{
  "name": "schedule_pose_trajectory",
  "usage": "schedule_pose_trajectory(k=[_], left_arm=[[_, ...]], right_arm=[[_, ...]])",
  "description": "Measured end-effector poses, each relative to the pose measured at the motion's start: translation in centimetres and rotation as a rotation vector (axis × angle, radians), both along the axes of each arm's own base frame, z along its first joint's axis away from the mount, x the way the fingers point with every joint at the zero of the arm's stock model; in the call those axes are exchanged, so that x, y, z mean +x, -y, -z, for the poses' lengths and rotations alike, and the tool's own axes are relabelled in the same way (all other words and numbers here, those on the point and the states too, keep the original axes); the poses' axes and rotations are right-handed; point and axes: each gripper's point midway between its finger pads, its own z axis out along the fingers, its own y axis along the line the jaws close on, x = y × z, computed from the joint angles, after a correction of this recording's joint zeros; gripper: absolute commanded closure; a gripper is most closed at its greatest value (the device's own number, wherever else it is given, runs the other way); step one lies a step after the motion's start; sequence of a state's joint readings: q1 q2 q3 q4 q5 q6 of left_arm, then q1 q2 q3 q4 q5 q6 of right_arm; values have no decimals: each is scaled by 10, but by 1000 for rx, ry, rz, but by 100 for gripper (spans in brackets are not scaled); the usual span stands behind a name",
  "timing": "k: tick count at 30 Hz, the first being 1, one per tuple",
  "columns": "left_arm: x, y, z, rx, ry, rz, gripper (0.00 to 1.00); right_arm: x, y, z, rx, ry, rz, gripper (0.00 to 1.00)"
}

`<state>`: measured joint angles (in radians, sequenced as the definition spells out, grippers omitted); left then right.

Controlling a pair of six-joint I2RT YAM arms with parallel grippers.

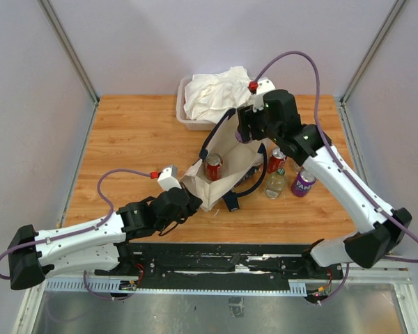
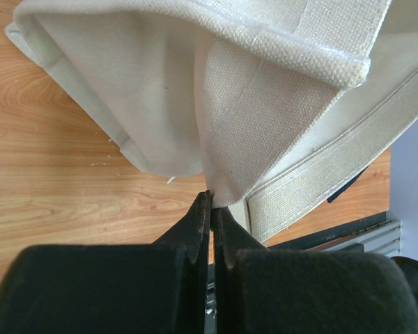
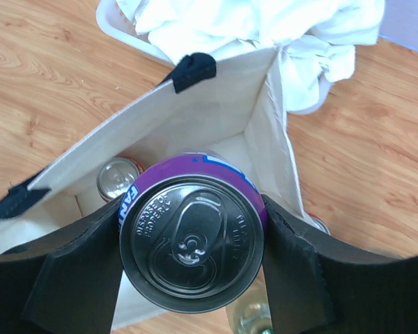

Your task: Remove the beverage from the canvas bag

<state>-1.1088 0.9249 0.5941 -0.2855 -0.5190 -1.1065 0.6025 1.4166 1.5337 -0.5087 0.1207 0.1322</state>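
The cream canvas bag (image 1: 230,156) with navy handles stands open at mid-table. My left gripper (image 1: 189,200) is shut on the bag's near-left edge, and the left wrist view shows the jaws (image 2: 211,198) pinching the canvas (image 2: 265,104). My right gripper (image 1: 245,132) is shut on a purple can (image 3: 191,240) and holds it upright above the bag's open mouth (image 3: 216,104). A red can (image 1: 213,167) stands inside the bag, and it also shows in the right wrist view (image 3: 117,179).
A clear tub of white cloth (image 1: 212,97) stands behind the bag. Right of the bag stand a red can (image 1: 276,160), a glass bottle (image 1: 275,184) and another purple can (image 1: 304,182). The end of a navy handle lies by the bag's front.
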Motion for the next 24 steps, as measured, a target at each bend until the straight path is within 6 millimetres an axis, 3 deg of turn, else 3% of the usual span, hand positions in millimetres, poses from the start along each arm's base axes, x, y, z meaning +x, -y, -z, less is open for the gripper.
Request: schedule_pose_trajectory(k=[3, 9, 13, 17, 24], left_arm=[[1, -3, -2, -3, 5, -10, 100], [1, -7, -4, -9, 8, -30, 99], [1, -9, -3, -6, 3, -39, 100], [1, -10, -5, -14, 5, -46, 100], [1, -15, -9, -27, 9, -60, 100]], right_arm=[[-18, 18, -7, -9, 17, 22, 99], [-72, 77, -1, -39, 43, 128, 99], [-109, 122, 18, -61, 34, 240, 99], [-135, 154, 44, -86, -3, 341, 99], [-158, 178, 90, -102, -81, 453, 99]])
